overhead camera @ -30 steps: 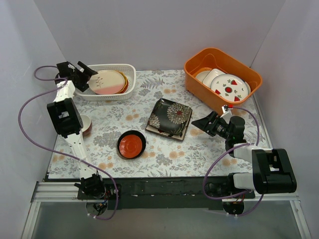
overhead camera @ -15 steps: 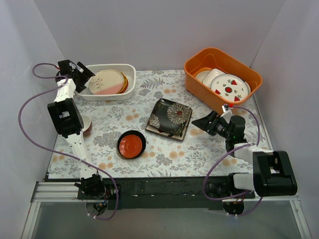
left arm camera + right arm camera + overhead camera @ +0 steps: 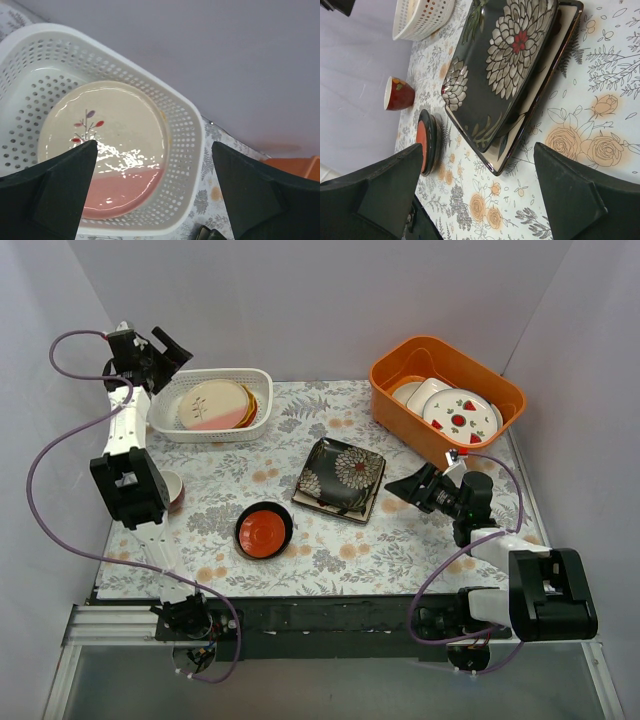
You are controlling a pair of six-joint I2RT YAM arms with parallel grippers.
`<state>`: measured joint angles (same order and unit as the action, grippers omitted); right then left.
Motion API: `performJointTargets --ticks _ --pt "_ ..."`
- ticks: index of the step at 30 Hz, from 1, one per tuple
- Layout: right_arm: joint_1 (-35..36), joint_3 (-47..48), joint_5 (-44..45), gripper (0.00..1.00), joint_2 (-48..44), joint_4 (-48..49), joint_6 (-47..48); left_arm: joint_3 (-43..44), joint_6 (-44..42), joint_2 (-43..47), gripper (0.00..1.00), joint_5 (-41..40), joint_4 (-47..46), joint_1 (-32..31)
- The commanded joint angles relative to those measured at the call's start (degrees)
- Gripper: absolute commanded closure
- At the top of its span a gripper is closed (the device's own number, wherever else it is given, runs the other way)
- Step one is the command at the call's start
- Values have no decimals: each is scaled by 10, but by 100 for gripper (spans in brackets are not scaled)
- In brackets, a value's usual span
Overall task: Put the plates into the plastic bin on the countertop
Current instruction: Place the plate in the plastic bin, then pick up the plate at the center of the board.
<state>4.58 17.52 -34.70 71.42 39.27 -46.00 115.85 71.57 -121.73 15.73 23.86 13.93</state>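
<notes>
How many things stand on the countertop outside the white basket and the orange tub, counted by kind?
Dark floral square plate: 1
Cream square plate beneath it: 1
Round red dish: 1
Round dish beneath it: 1
Small red cup: 1
Total: 5

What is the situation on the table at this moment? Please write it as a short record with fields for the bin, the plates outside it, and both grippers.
plastic bin: back left of the countertop; cream-and-pink plate on top of others
outside the bin: dark floral square plate lying on another square plate; red dish on another round dish; small red bowl
left gripper: open, empty, looking down on the bin
right gripper: open, empty, facing the square plates
</notes>
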Motion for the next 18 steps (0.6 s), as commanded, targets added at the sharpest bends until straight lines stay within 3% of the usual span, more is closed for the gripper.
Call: performJointTargets --ticks 1,9,18 --pt "2 26 -3 2 -15 -6 18 -18 -14 61 2 18 -17 -24" --pt "21 58 -29 2 10 -25 46 -20 -37 98 2 13 -5 -103" --pt "58 94 -20 2 37 -58 76 -48 -84 117 2 -13 18 -245"
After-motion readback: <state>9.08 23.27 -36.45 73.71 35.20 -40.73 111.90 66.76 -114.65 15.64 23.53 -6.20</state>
